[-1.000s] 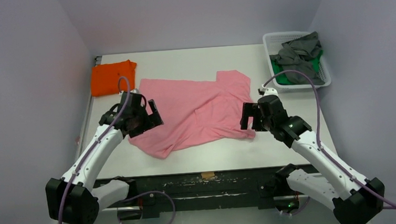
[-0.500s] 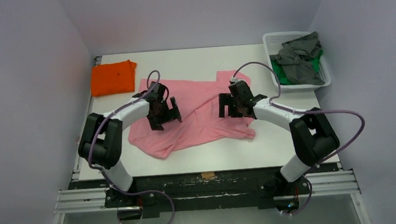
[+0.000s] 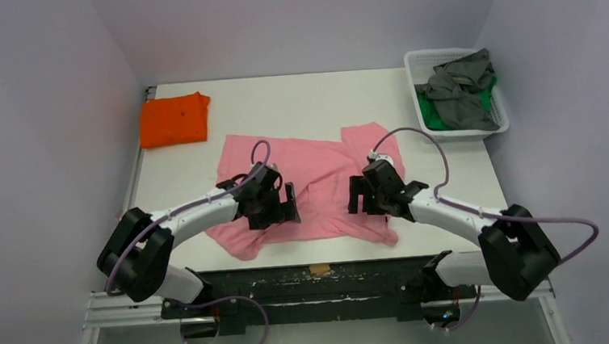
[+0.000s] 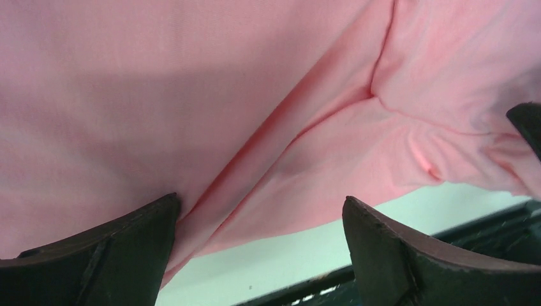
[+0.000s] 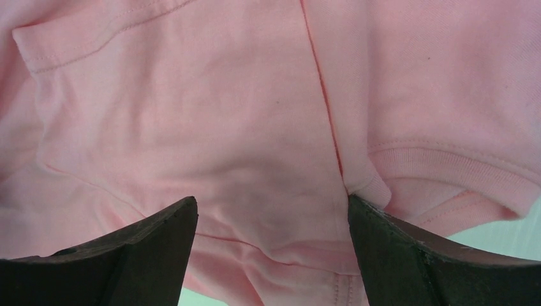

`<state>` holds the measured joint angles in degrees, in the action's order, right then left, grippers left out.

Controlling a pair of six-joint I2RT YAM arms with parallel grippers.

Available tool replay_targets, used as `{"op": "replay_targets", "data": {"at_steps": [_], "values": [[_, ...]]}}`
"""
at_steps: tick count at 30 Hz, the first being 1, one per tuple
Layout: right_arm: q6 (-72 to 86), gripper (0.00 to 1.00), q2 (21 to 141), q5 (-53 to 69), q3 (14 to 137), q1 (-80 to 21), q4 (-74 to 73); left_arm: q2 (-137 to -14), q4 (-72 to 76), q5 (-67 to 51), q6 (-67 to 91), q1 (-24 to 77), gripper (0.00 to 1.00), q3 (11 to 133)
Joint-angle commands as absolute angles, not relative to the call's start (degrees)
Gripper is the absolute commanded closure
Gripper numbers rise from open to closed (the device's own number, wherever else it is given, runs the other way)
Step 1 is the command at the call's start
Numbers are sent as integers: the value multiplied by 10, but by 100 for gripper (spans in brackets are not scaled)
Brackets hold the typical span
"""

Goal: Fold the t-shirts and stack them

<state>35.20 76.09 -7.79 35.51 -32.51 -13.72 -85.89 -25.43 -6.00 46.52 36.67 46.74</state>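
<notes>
On the white table, the pink t-shirt lies spread across the middle and reaches almost to the table's near edge. It is rumpled rather than flat, with its near-left part bunched and a sleeve turned up toward the table's far side. The white basket at the far right corner holds a grey shirt over a green one. A folded orange shirt sits at the far left corner. Both arms reach low over the pink cloth toward the table's near side. The left gripper is spread wide over a raised diagonal crease, and the right gripper is spread a little less wide over a seam beside a ribbed hem. Neither is pinching anything, and whether the fingertips press the cloth cannot be told. The main risk is probably the near edge: a pull toward it could slide the hem off the table. Closing on the crease may catch a doubled layer, or only the top one, and leave a lopsided fold. On the right, the fingers might take the sleeve hem alone, so the body would lag and twist.
</notes>
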Motion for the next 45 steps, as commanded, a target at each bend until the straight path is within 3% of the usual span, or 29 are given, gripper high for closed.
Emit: {"op": "replay_targets", "data": {"at_steps": [1, 6, 11, 18, 23, 25, 31, 45], "values": [[406, 15, 657, -58, 280, -342, -275, -792, -303, -83, 533, 443, 2, 375], [414, 13, 549, -20, 256, -342, -272, -750, -363, -47, 554, 506, 2, 392], [399, 2, 558, -151, 384, -342, -303, -715, -453, 77, 517, 493, 0, 511], [387, 1, 597, -234, 460, -300, -228, -795, -481, 157, 424, 287, 0, 697], [360, 1, 629, -186, 468, -268, -190, -975, -491, 139, 371, 152, 0, 865], [354, 1, 638, -181, 468, -264, -187, -1046, -475, 78, 355, 113, 0, 914], [341, 3, 652, -172, 466, -255, -190, -1183, -451, 23, 366, 58, 0, 998], [337, 4, 636, -167, 457, -249, -188, -1230, -440, -59, 371, 54, 0, 1011]]}}
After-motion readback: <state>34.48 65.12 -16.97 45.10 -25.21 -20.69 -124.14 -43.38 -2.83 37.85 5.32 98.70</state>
